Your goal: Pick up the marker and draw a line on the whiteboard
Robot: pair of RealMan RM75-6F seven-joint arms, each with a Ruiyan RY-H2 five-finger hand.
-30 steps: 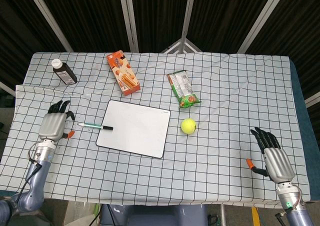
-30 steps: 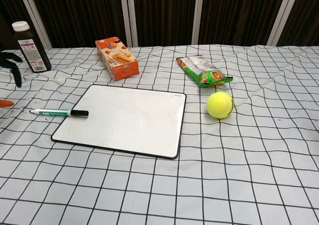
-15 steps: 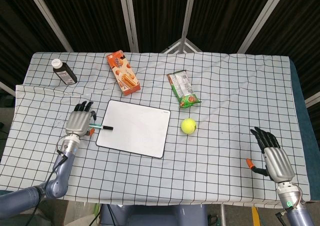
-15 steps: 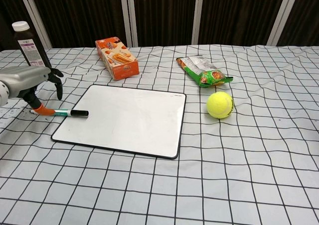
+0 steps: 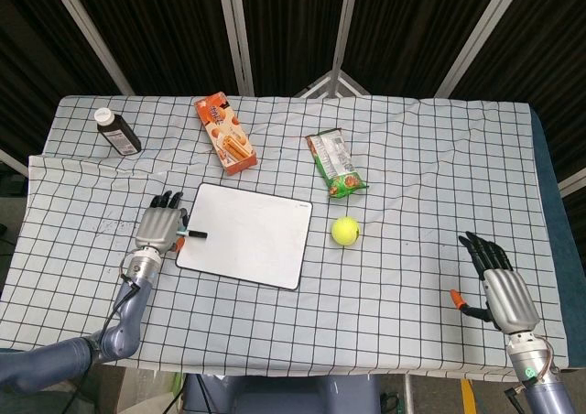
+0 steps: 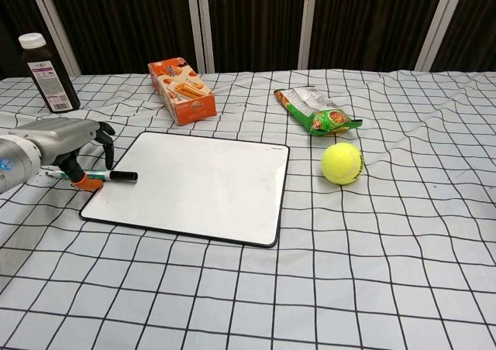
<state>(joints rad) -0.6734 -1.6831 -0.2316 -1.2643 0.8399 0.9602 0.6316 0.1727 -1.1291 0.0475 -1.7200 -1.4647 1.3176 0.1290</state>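
Observation:
The marker (image 6: 116,176) lies flat at the left edge of the whiteboard (image 6: 194,183), its black cap (image 5: 195,234) resting on the board. My left hand (image 5: 157,228) is down at table level by the marker's barrel, hiding most of it in the head view. In the chest view the left hand (image 6: 66,139) has its fingers apart and drooping beside the marker, its orange thumb tip close to the barrel; it holds nothing. The whiteboard (image 5: 245,234) is blank. My right hand (image 5: 499,288) hovers open near the table's front right edge, far from the board.
A brown bottle (image 5: 117,131) stands at the back left. An orange snack box (image 5: 226,134) lies behind the board, with a green snack bag (image 5: 335,163) and a yellow tennis ball (image 5: 344,231) to the board's right. A checked cloth covers the table.
My left hand has moved right from the table's left edge to the marker. The marker, the board and my right hand have not moved.

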